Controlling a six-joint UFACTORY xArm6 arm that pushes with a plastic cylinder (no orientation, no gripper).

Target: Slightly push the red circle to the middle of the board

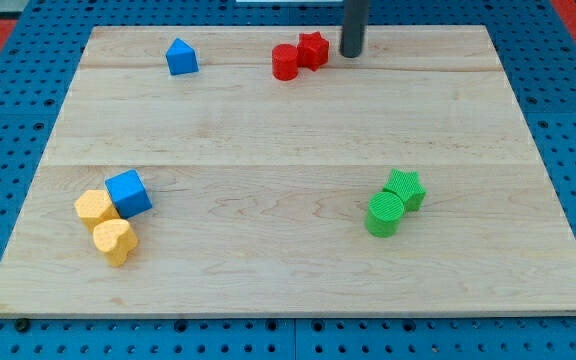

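Here my tip (352,54), a bare rod with no jaws, stands just right of the red star-shaped block (314,48); the red circular block (285,62) lies beyond, likely awaiting a push toward the wooden board (288,130)'s middle.

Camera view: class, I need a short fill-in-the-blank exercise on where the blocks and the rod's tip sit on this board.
1. The red circle touches the red ____ block at its right.
2. My tip sits at the view's ____ of the red pair.
3. The blue cube adjoins two ____ blocks.
4. The green circle touches the green ____.

Missing words: star; right; yellow; star.
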